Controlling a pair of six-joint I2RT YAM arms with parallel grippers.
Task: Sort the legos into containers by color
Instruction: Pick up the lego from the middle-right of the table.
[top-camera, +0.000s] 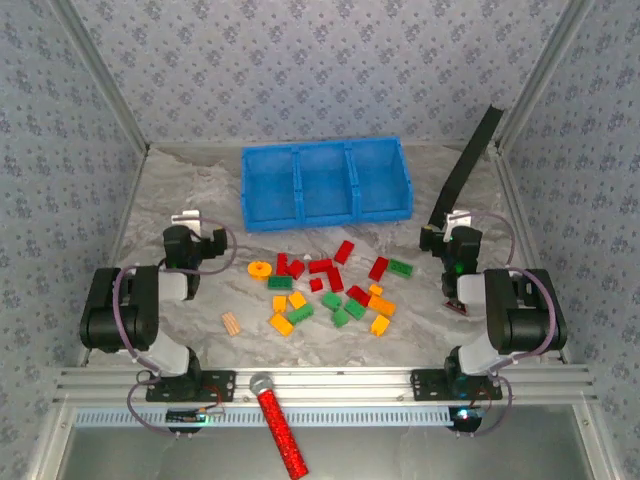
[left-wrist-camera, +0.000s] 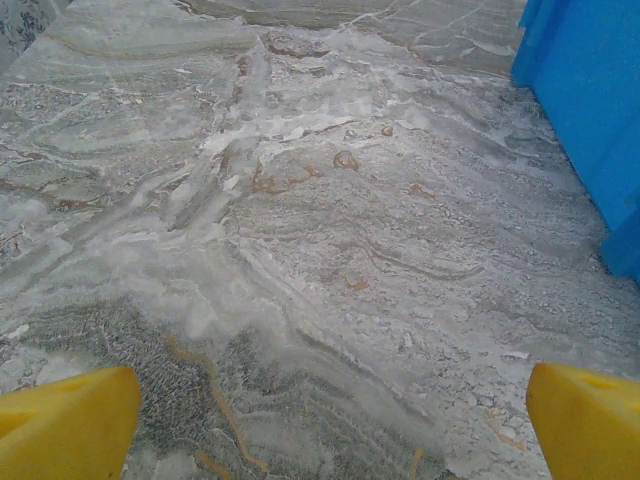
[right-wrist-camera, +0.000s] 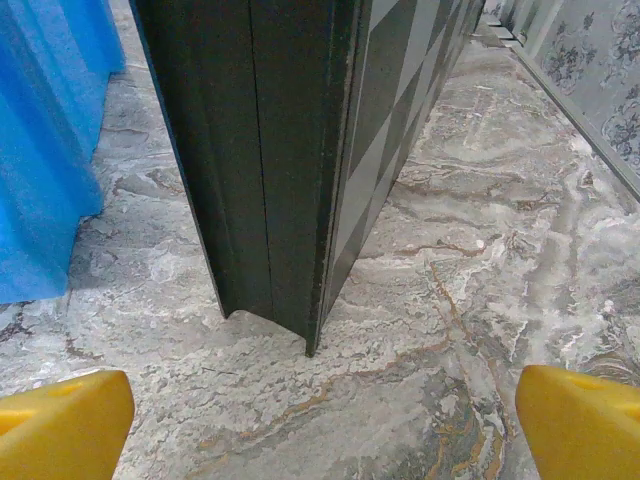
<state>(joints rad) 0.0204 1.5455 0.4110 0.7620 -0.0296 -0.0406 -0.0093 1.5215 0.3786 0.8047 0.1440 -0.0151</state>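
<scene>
A marble-patterned table (top-camera: 200, 190) carried a bright blue tray (top-camera: 298, 182), its three side-by-side compartments empty, at the far middle. A black board (right-wrist-camera: 290, 150) leaned at the far right, just ahead of the right gripper (right-wrist-camera: 325, 425), whose yellow fingers (right-wrist-camera: 60, 420) stood wide apart, holding nothing. The left gripper (left-wrist-camera: 330, 430) gaped likewise over the table near the tray's left end. Between the arms, in front of the tray, lay the legos (top-camera: 320, 266): small studded bricks in red, green and orange, loosely scattered, with one round yellow piece (top-camera: 259, 268) at their left.
</scene>
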